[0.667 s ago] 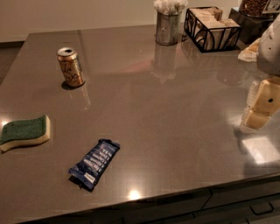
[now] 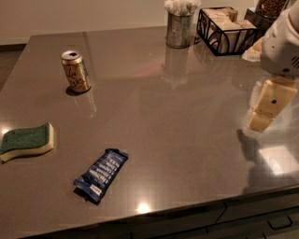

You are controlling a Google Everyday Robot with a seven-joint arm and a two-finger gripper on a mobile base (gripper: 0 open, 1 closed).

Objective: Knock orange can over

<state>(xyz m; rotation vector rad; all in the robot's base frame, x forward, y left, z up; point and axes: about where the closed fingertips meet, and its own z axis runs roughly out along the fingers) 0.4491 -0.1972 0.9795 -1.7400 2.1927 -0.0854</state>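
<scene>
At the near edge of the glossy grey desk (image 2: 177, 121), dark drawer fronts (image 2: 261, 219) show below its lip. Just behind that edge, left of centre, a dark blue foil snack wrapper (image 2: 101, 174) lies flat on a diagonal. Farther left, close to the desk's left side, a sponge with a green scouring top and pale yellow body (image 2: 26, 141) rests flat, well apart from the wrapper.

At middle depth on the right, the robot's cream-coloured tool (image 2: 262, 116) hangs from a white arm housing (image 2: 282, 44) above the desk, pointing down and a little to the left. Its shadow falls on the surface beneath it. Whether the tool is open or closed cannot be told from this view.

Farther back on the left, the small slim orange-gold aluminium drink can with a silver top and dark cursive lettering (image 2: 75, 71) stands upright on the desk. It is well apart from the tool, almost the whole width of the desk away.

Along the far edge stands a silver metal cup filled with white swabs (image 2: 179, 28). Just to its right sits a black wire basket (image 2: 211, 35) holding pale paper items. A container of brown contents (image 2: 271, 7) is cut off at the top right corner.
</scene>
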